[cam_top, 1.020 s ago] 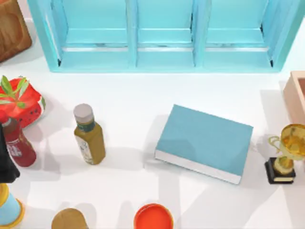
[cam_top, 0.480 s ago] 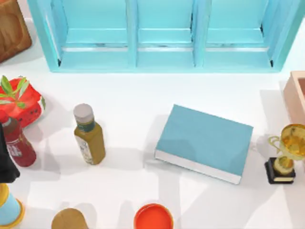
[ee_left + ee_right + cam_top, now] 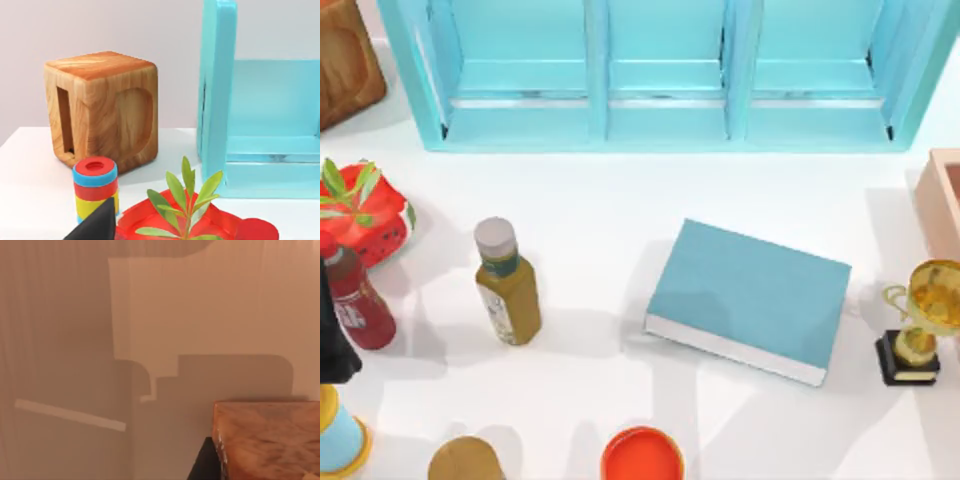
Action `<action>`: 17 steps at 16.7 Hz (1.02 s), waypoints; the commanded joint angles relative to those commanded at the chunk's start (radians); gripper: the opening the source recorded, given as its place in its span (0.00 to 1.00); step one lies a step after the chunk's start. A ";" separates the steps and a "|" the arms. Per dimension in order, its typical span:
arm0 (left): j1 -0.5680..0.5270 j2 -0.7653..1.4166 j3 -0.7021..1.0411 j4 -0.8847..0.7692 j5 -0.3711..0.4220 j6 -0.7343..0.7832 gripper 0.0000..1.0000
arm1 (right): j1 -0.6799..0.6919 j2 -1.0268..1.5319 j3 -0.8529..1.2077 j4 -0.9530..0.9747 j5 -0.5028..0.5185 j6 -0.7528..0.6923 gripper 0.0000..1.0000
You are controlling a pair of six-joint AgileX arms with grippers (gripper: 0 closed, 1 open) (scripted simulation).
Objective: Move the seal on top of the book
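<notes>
At the middle-right of the worktop, the thick light teal-blue hardcover book [image 3: 748, 298] with white page edges is lying flat, slightly skewed, with nothing on its cover. The placing step is not yet done. I am judging the task to be at its start, at the approach or the grasp of the seal.

The thing I am taking for the seal [image 3: 267, 440] is showing in the right wrist view. It is a reddish-brown, marbled block sitting close under the camera, with a pale peach-coloured wall behind it. The dark tip of the right gripper [image 3: 202, 467] is sitting just beside the block's near edge, perhaps touching it. I cannot tell how far this gripper is spread, or whether it has the block in hold. The peach wall is making me think the seal is somewhere by the pale pinkish wooden box [image 3: 942, 200] at the worktop's right edge, but that is a guess.

The seal's upper face is looking glossy and fairly flat from here, with a sharp lighter edge, so I am expecting a small, hard piece that could slip in a loose pinch.

The next move calls for a firm, centred grip on the block. After that comes a lift high enough to clear the gold trophy on its black base [image 3: 918, 322], which is standing just beside the book's right end. The last part is a carry leftwards onto the cover.

The left gripper [image 3: 97, 224] is parked at the worktop's left edge — its opening I cannot tell.
</notes>
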 joint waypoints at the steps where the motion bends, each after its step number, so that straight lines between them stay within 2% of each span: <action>1: 0.000 0.000 0.000 0.000 0.000 0.000 1.00 | 0.000 0.000 0.000 0.000 0.000 0.000 0.00; 11: 0.000 0.000 0.000 0.000 0.000 0.000 1.00 | 0.003 -0.009 0.011 -0.013 0.003 0.011 0.00; 17: 0.000 0.000 0.000 0.000 0.000 0.000 1.00 | 0.118 -0.083 0.179 -0.192 0.006 0.162 0.00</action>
